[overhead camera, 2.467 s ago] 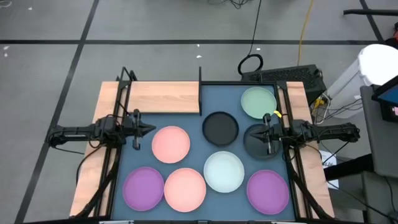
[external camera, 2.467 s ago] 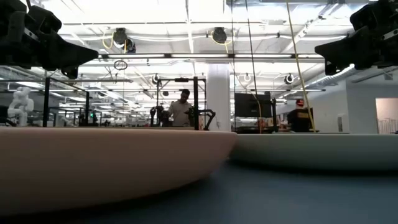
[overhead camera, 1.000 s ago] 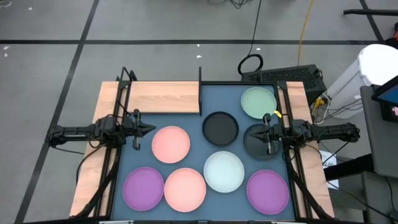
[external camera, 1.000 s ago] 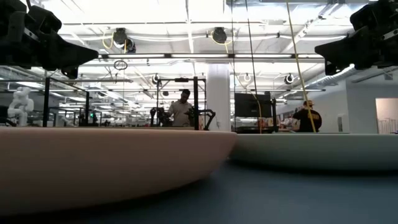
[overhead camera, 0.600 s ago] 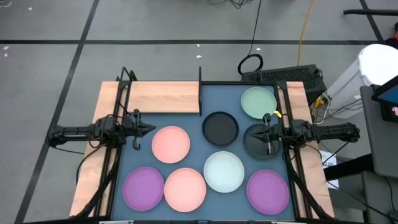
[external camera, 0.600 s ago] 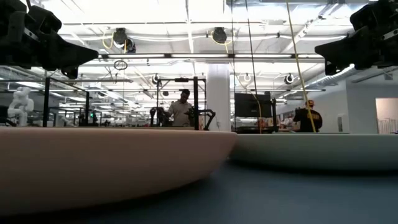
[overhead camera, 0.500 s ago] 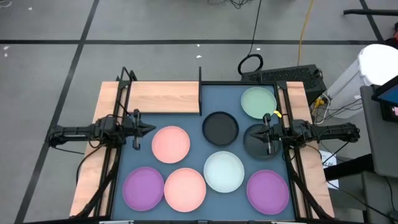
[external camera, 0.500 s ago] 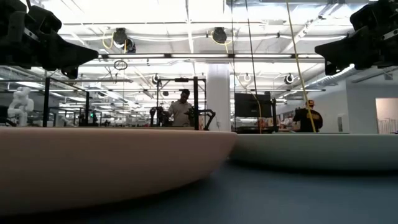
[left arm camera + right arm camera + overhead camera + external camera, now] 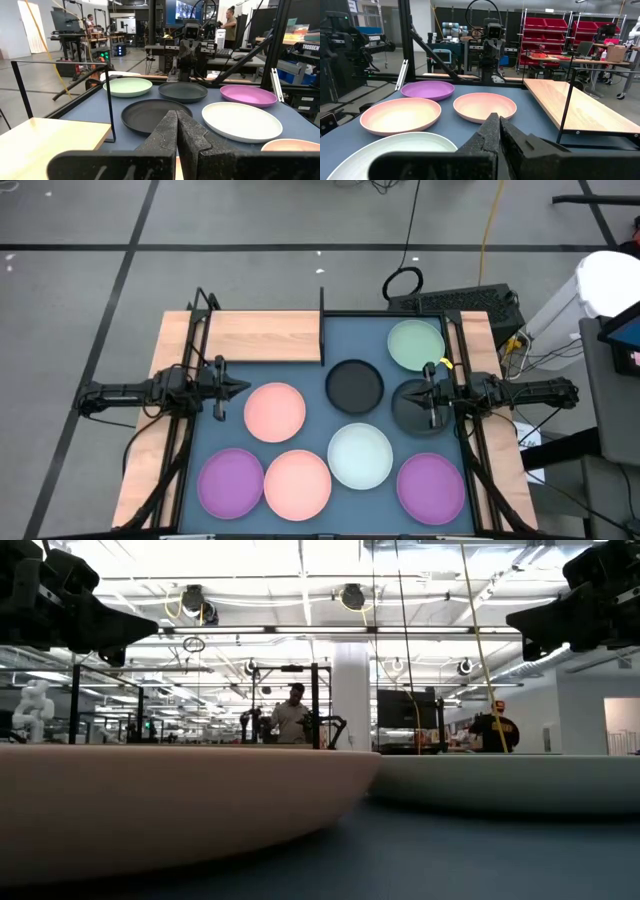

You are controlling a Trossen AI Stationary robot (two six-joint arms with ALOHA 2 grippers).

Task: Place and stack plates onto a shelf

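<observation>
left arm: stretched flat in from the table's left edge, pointing at the middle, parked over the mat's left border just beside the upper pink plate (image 9: 274,411)
left gripper (image 9: 243,387): fingers pressed tight together, no gap at all in its wrist view, nothing in them, hanging in the air above the table
right arm: mirror image basically, coming in level from the right edge and aimed back at the left one
right gripper (image 9: 414,393): also pinched closed on nothing, tips floating over the black plate on the right (image 9: 417,409), not touching it as far as I can tell
shelf (image 9: 262,337): light wood board in the far left corner of the table, thin black posts at its ends, no plates on it yet
mat (image 9: 310,381): big blue-grey sheet, all eight plates sit flat on it, none stacked
far row: pale green plate (image 9: 415,344) at the far right, second black plate (image 9: 354,385) near the middle, just beside the shelf's right post
middle: pale blue-white plate (image 9: 360,456) nearer the front, between the black pair and the front row
front row: purple plate (image 9: 230,481) on the left, second pink plate (image 9: 297,481) just beside it, other purple plate (image 9: 430,485) on the right
low view: pretty useless tbh, just the rims of a pink plate and a pale one filling the frame, both arms dark in the top corners
</observation>
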